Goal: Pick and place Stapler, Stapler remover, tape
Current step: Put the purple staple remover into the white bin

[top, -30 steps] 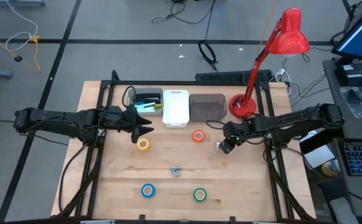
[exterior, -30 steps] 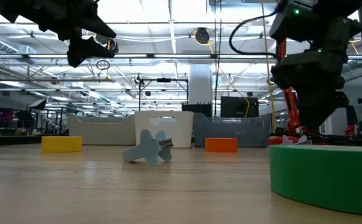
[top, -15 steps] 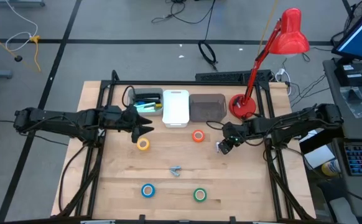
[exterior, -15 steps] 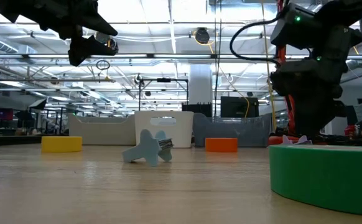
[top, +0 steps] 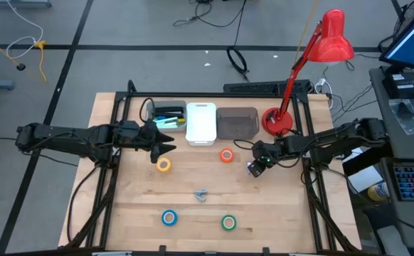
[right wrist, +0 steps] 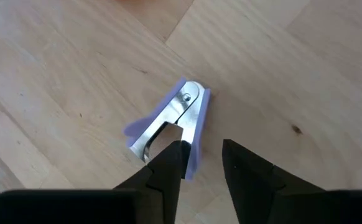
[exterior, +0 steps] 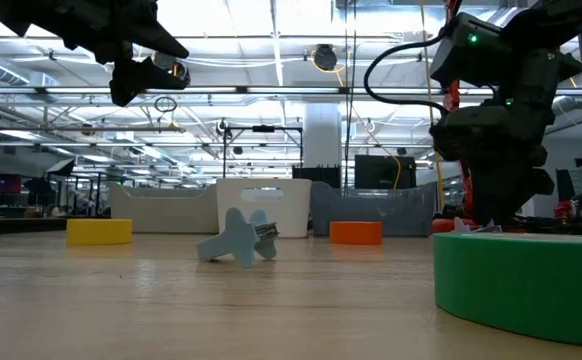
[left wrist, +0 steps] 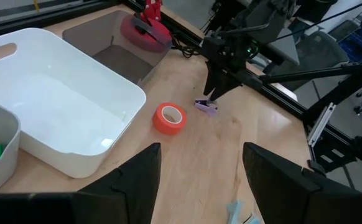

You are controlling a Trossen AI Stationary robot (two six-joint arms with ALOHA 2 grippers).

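A purple staple remover (right wrist: 168, 121) lies flat on the table's right part, under my right gripper (right wrist: 203, 144). That gripper points down, open by a narrow gap, with one purple wing of the remover (right wrist: 195, 158) between its fingertips. A second, blue-grey staple remover (top: 201, 195) lies mid-table. Yellow tape (top: 163, 165), orange tape (top: 226, 156), blue tape (top: 168, 217) and green tape (top: 228, 222) lie flat. My left gripper (left wrist: 201, 147) hangs open, high above the yellow tape. I cannot make out the stapler. My right gripper stands over the purple staple remover from above, pointing down, one fingertip (right wrist: 176, 152) over the metal jaw and the other beyond the purple wing. Whether the fingers touch it, I cannot tell. The remover lies flat on the wood.
Along the far edge stand a clear organiser with markers (top: 166, 115), a white bin (top: 200, 125) and a grey bin (top: 237, 123). A red desk lamp (top: 277, 121) stands at the far right, close to my right arm. Bare wood lies between the tape rolls.
My right gripper has sunk a little toward the purple staple remover and crept slightly toward the table's left. Nothing on the table has moved.
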